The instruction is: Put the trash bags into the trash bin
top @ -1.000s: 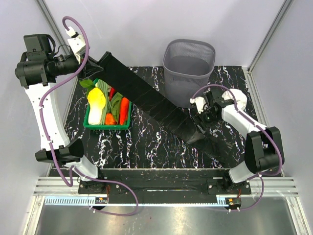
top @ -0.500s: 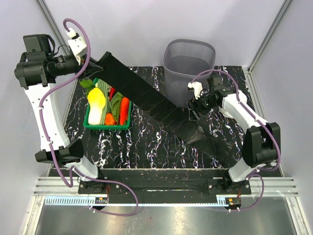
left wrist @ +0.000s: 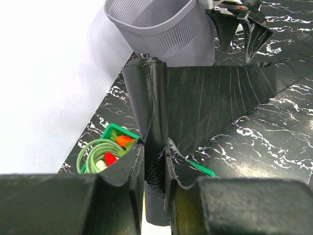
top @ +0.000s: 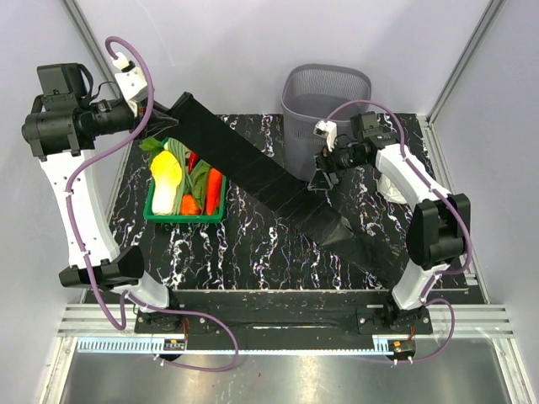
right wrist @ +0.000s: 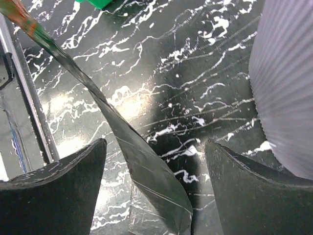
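A long strip of black trash bags stretches taut from upper left down to the table's front right. My left gripper is shut on its upper end, the film pinched between the jaws, the strip fanning out beyond. My right gripper is open at the base of the grey mesh trash bin, just above the strip's far edge. In the right wrist view the gripper spreads wide with a fold of bag between the fingers, untouched; the bin wall is at the right.
A green crate of vegetables sits at the left under the raised strip; it also shows in the left wrist view. The bin stands at the back centre. White walls and frame posts close in both sides.
My right gripper has moved from the strip's middle up and left to the bin's base. The left gripper has kept its hold and shifted slightly left.
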